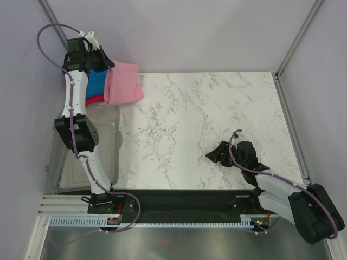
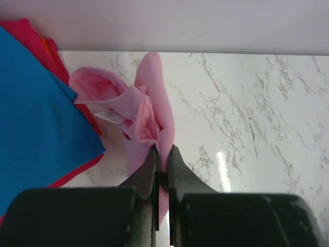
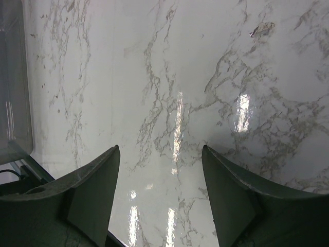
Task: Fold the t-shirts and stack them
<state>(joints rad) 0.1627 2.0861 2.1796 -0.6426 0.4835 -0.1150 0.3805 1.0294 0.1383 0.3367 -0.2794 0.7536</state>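
- The left tool (image 1: 106,63) is stretched out to the far left corner of the bench (image 1: 217,119), and its two fingers are pinched together on a fold of the pink t-shirt (image 1: 123,83)
- In the left wrist view the fingers of the left tool (image 2: 162,154) meet with pink cloth squeezed between them; the pink t-shirt (image 2: 149,98) is bunched there, with its collar and a white label showing
- From above, the pink t-shirt's long axis runs from the far edge toward the near side, narrow at the tool and widening to a broad hem that points near and slightly right
- A blue t-shirt (image 1: 96,82) lies just left of it, on top of a red t-shirt (image 1: 93,100)
- The right tool (image 3: 160,159) hangs over bare bench at the near right, fingers spread wide and holding nothing
- A clear bin (image 1: 103,146) sits along the left edge
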